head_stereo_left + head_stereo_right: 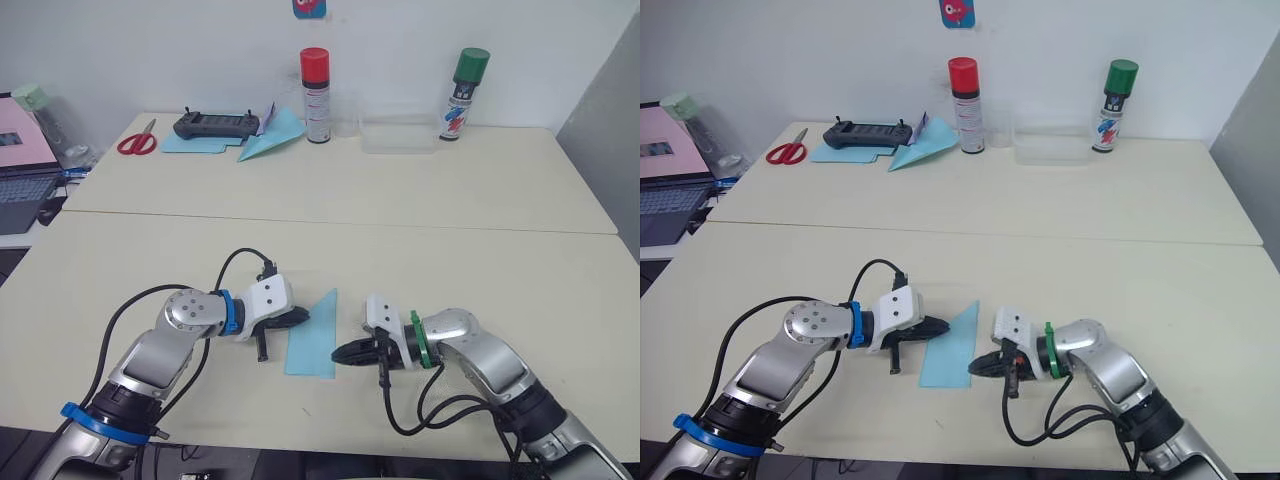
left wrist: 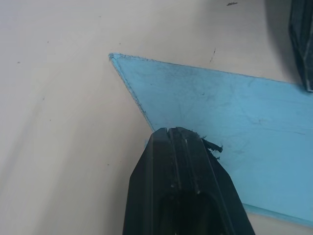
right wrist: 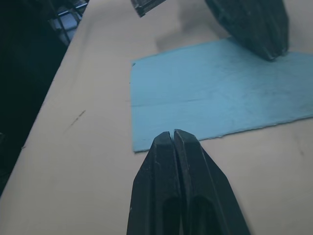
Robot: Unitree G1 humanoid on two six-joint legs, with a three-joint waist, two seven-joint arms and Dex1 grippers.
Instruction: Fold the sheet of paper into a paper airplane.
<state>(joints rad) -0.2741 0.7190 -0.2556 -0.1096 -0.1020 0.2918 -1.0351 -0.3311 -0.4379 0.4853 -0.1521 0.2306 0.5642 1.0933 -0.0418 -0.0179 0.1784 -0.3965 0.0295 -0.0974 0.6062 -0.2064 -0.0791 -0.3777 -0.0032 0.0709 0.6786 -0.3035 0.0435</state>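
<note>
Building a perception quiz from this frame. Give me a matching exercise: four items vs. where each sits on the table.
Items:
1. sheet of paper
2. scissors
3. green-capped spray can
4. red-capped spray can

Places:
A. far edge, just right of the blue paper dart
B. far left corner, left of the black controller
C. near edge, between the left gripper and the right gripper
D. far edge, right of the clear plastic box

Pairs: 1-C, 2-B, 3-D, 4-A
</note>
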